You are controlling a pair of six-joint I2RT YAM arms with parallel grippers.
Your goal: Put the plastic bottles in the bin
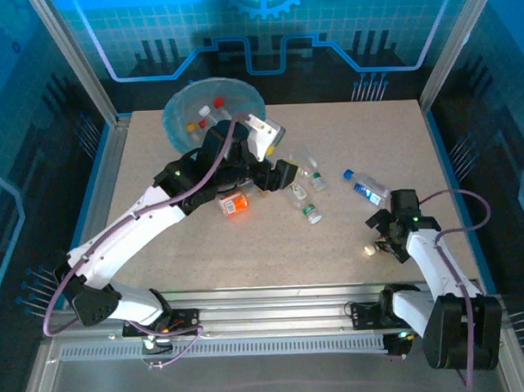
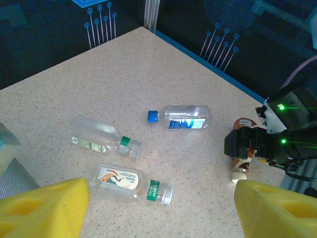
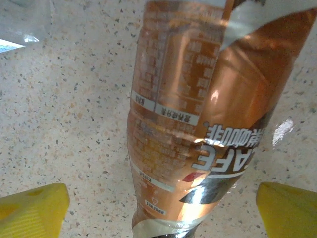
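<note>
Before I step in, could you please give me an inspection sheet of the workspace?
Surface: speckled beige table, no spills seen.
Job's things: bin far left already holds bottles; orange bottle, clear bottles, blue-capped bottle and brown bottle lie on the table.
Clutter: nothing seen.
Grippers: left gripper open, empty; right gripper open, straddling the brown bottle.
Cables: purple cable loops beside each arm, clear of bottles.
Surroundings: blue-lit panels, metal frame.

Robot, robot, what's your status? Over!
Left tool open, empty, over clear bottles. Right tool open, straddling orange coffee bottle. Bin holds a few bottles. Nothing blocking.
</note>
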